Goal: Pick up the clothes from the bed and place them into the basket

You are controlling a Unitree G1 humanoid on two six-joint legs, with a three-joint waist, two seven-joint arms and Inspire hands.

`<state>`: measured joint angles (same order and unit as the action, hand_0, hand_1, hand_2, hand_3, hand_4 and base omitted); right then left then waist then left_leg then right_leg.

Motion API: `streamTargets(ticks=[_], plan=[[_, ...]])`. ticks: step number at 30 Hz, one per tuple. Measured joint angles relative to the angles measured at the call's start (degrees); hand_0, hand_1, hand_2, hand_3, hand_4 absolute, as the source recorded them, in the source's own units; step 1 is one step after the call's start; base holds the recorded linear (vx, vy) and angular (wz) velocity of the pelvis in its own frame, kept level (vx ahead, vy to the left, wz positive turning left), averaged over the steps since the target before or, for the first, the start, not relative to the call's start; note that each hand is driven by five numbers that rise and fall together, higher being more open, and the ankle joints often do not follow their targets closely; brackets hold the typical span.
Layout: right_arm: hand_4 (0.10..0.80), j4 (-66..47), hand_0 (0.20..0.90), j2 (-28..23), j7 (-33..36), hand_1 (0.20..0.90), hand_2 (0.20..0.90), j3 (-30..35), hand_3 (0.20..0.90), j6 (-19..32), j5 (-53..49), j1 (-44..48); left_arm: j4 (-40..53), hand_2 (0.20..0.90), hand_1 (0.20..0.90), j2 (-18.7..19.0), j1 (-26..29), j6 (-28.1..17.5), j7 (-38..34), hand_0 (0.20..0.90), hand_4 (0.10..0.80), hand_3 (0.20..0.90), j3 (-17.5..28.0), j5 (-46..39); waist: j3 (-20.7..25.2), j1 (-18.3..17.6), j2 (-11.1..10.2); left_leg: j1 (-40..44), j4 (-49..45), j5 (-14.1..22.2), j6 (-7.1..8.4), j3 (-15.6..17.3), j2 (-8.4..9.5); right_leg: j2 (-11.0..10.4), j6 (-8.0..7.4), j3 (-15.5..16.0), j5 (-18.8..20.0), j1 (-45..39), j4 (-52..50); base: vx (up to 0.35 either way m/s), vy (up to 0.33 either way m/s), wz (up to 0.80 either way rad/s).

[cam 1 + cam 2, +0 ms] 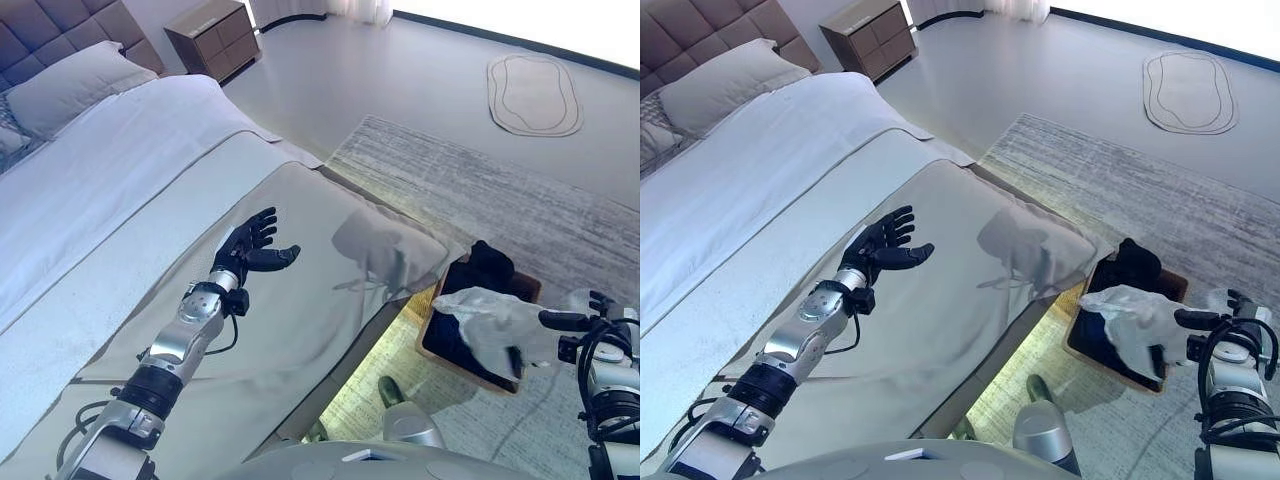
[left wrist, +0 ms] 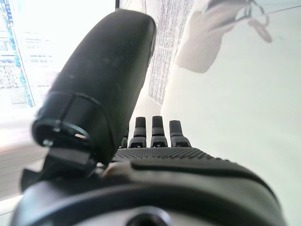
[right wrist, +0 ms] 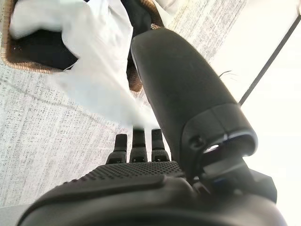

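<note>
Bedroom scene, grey floor with a woven rug (image 1: pixel 480 190) beside a big bed (image 1: pixel 120 180) covered in pale bedding; pillow (image 1: pixel 65 85) at the headboard, wooden nightstand (image 1: pixel 215 35) beyond, small oval mat (image 1: pixel 533 95) far off on the floor. A grey shadow (image 1: pixel 385 245) lies at the bed's foot corner, near the edge. Basket (image 1: pixel 432 325) sits on the rug just below that corner, dark clothes (image 1: pixel 490 265) already inside. White garment (image 1: pixel 495 320) is draped over the basket's near rim, partly inside, partly hanging out, touching the right hand (image 1: pixel 590 320). Right hand is beside the basket at the cloth's edge; its wrist view shows fingers (image 3: pixel 134 141) fairly straight with the thumb up and the white cloth just past them, no clear pinch, so it reads as letting go. Left hand (image 1: pixel 250 250) hovers over the bedspread, fingers spread and empty, some way short of the grey shadow. Step looks like the drop of the white piece into the basket, nearly done. Next probably: clear the right hand off the cloth and keep the left hand empty over the bedspread.
</note>
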<state>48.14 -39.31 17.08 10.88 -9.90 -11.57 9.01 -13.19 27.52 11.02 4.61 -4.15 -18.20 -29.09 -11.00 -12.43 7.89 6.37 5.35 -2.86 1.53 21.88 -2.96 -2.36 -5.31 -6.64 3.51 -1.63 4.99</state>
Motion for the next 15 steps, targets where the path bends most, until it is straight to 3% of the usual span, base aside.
streamTargets(ticks=[15], plan=[[0.8,-7.1,0.9,-0.2,0.0,0.9,0.9,-1.6,0.9,-1.1,1.2,0.0,0.0,0.9,0.9,-1.0,-3.7,0.2,0.1,0.9,0.8,0.9,0.5,1.0,-0.5,2.8,-0.9,0.4,-0.1,0.1,-0.07,-1.4,0.05,-0.1,0.07,1.3,0.1,-1.0,0.0,0.004,0.01,0.04]])
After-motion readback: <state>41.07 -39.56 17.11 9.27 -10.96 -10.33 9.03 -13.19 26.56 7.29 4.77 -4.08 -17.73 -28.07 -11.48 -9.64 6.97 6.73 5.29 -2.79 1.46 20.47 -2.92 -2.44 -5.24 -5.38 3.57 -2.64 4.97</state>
